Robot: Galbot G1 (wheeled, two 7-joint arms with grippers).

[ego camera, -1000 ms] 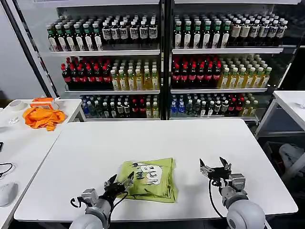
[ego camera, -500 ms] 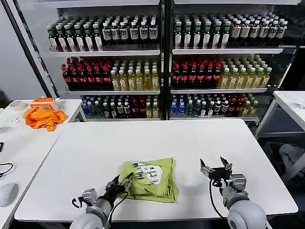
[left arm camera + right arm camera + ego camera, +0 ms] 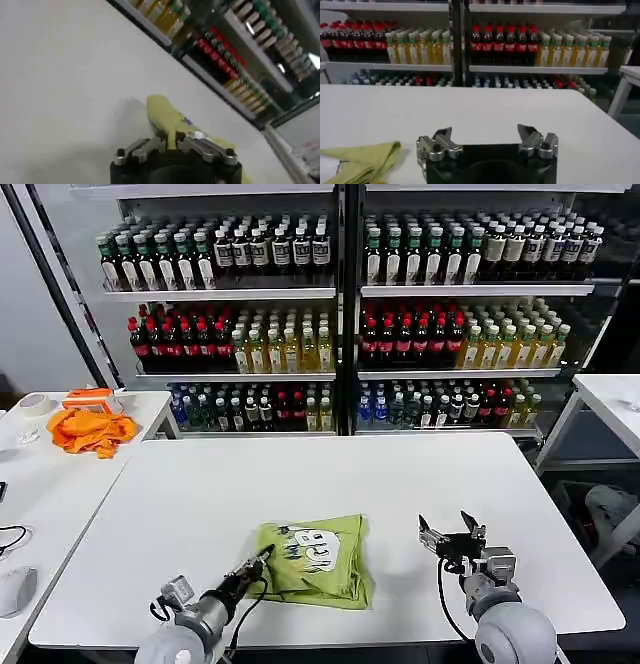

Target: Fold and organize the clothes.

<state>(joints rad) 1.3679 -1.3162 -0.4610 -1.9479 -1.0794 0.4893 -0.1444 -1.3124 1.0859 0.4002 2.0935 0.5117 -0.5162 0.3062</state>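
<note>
While both arms sat at the near edge of the white table [image 3: 400, 484], the left gripper [image 3: 262, 560] reached to the near-left corner of the folded T-shirt [image 3: 315, 559], its fingers pressed together on the yellow-green fabric there; the left wrist view showed the same pinch, cloth [image 3: 170, 120] caught between the narrow fingertips [image 3: 162, 140]. Right gripper [image 3: 447, 536] hovered well above the table at near right, jaws spread, nothing between them, apart from the shirt's right edge. In the right wrist view the two fingers [image 3: 442, 137] stood wide apart with bare tabletop beyond, and a lime fold [image 3: 365, 157] lay off to one side.

T-shirt lay folded into a rough square near the middle of the table's near half, a white printed patch [image 3: 318, 549] facing up, edges a bit uneven on the near side.

Farther left, a second white table [image 3: 60, 474] held a crumpled orange cloth [image 3: 92, 429] with an orange box [image 3: 88, 397] just behind it. Another white table [image 3: 610, 399] showed at far right.

Behind everything, glass-fronted drink coolers [image 3: 340, 314] held rows of bottles with red, yellow and dark contents.
</note>
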